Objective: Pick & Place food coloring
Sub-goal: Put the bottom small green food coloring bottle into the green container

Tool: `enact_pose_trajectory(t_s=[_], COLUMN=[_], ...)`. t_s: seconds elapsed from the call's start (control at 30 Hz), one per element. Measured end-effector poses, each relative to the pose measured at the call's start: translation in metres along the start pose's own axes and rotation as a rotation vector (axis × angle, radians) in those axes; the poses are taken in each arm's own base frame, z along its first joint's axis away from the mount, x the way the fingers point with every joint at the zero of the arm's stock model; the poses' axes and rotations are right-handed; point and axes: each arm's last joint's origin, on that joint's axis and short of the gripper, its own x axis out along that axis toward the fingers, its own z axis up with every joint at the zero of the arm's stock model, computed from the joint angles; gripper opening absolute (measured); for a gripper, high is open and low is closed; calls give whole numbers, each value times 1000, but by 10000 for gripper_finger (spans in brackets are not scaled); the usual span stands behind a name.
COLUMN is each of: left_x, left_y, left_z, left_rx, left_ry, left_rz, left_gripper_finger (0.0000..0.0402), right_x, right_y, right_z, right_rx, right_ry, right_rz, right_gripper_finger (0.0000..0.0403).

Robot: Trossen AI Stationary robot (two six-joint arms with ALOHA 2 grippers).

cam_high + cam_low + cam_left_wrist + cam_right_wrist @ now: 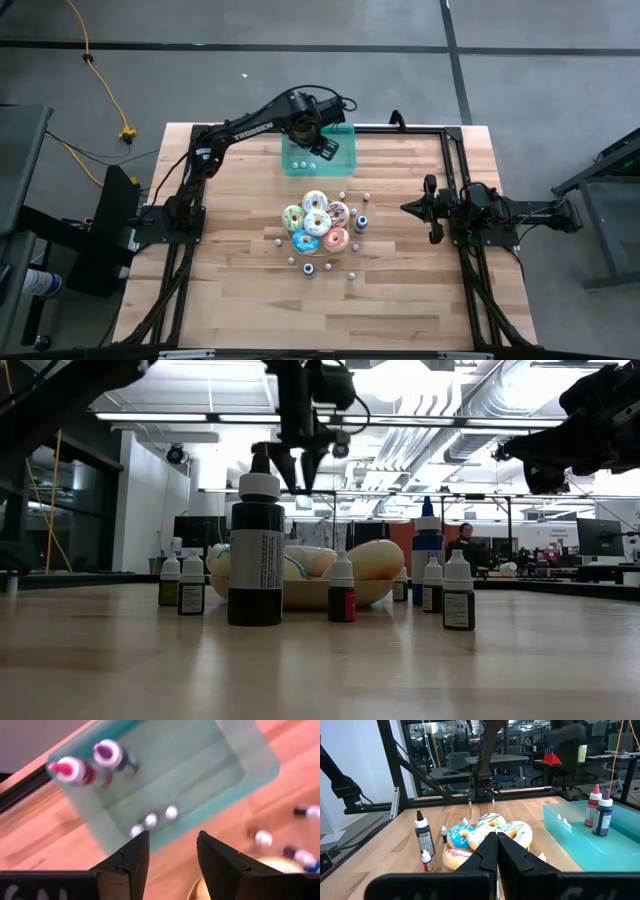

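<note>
— From above, where's the left gripper [325,147]?
— Over the teal tray [345,165], fingers spread, holding nothing. The right gripper [408,208] waits right of the donuts [317,222], clenched.

— Its wrist camera?
— Small white-capped food coloring bottles [151,820] stand inside the tray, with two taller ones [108,754].

— Low down?
— More bottles [458,592] ring the donuts.

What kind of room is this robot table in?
Probably a robotics lab or workshop: bare ceiling ducts and strip lights overhead, desks with computer monitors behind the wooden table, and a yellow cable across the concrete floor.
</note>
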Motion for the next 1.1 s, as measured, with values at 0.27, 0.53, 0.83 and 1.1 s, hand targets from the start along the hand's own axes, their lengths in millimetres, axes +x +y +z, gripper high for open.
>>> enact_pose_trajectory(t_s=[0.27, 0.53, 0.83, 1.1], left_x=[-39, -57, -45, -38], left_y=[1, 10, 27, 38], left_z=[-28, -78, -152, -198], left_rx=[69, 71, -3, -104], left_ry=[-19, 10, 43, 80], left_rz=[52, 77, -46, -87], left_gripper_finger=[154, 154, 154, 154], right_x=[0, 0, 0, 0], right_y=[0, 0, 0, 0], right_z=[0, 0, 0, 0], right_rx=[0, 0, 0, 0], right_ry=[-1, 0, 0, 0], right_rz=[0, 0, 0, 0], right_gripper_finger=[0, 0, 0, 0])
